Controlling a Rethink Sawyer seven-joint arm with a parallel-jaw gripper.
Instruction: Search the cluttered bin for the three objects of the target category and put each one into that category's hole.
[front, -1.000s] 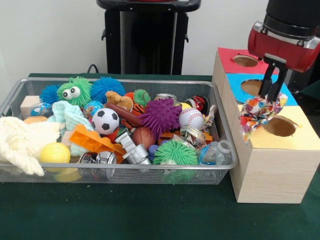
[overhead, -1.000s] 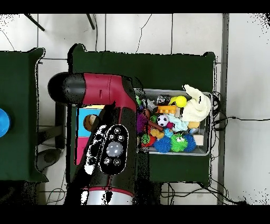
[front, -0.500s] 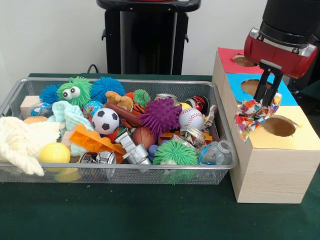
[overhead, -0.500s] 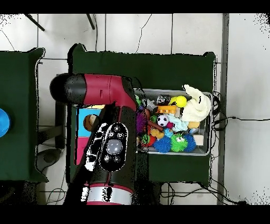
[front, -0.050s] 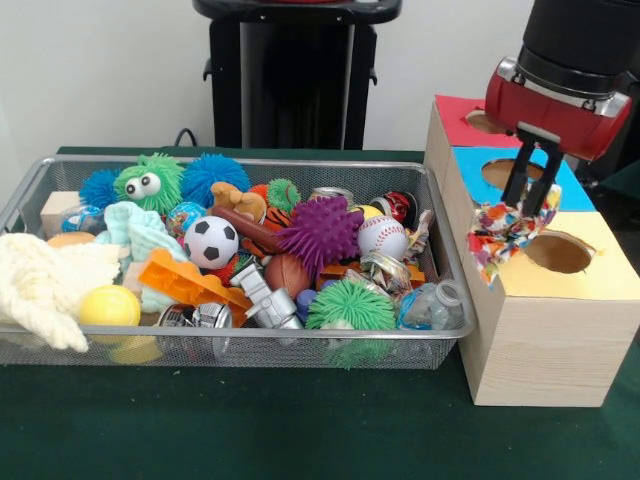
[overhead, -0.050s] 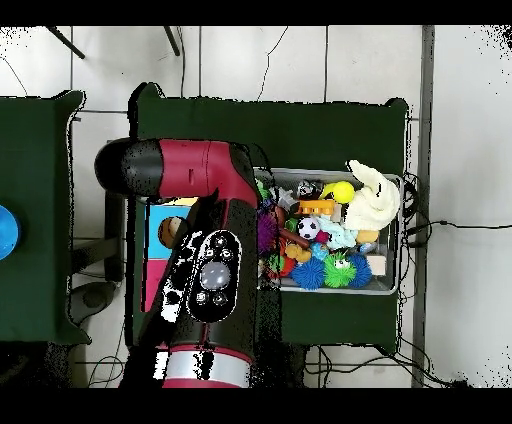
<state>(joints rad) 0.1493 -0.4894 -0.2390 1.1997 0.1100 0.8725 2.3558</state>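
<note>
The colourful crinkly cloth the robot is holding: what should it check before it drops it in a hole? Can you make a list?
1. Grip: the gripper jaws are shut on the multicoloured patterned cloth. Ok.
2. Cloth clear of the silver wire-mesh bin: it hangs outside, beside the bin's end. Ok.
3. Over a hole: the cloth hangs at the bin-side edge of the wooden box, short of the round hole in the yellow panel. Not ok.
4. Holes unblocked: the yellow and blue ones look open; the red one is partly hidden. Cannot tell.
5. Right category hole: nothing shows which colour matches cloth. Cannot tell.
</note>
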